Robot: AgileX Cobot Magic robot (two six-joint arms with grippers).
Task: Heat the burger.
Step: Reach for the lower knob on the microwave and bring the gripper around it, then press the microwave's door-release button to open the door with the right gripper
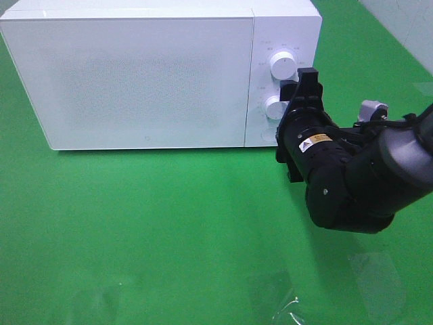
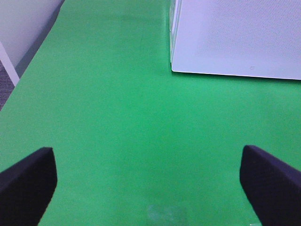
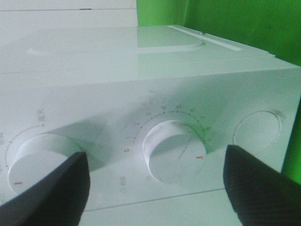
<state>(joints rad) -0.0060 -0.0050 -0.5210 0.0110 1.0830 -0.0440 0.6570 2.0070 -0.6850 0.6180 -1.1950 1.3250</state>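
Note:
The burger is out of view. The white microwave (image 1: 135,74) stands at the back of the green table with its door shut. My right gripper (image 1: 292,101) is open at the control panel. In the right wrist view (image 3: 154,155) its two fingers stand on either side of the lower timer knob (image 3: 171,149) without closing on it. The knob's red mark points away from the 0. My left gripper (image 2: 148,165) is open and empty, low over the bare green table, and does not show in the exterior view.
The panel also has an upper knob (image 1: 281,63) and a round door button (image 3: 256,131). The microwave's front corner (image 2: 174,66) lies ahead of the left gripper. The table's edge and a grey floor (image 2: 19,42) are off to one side.

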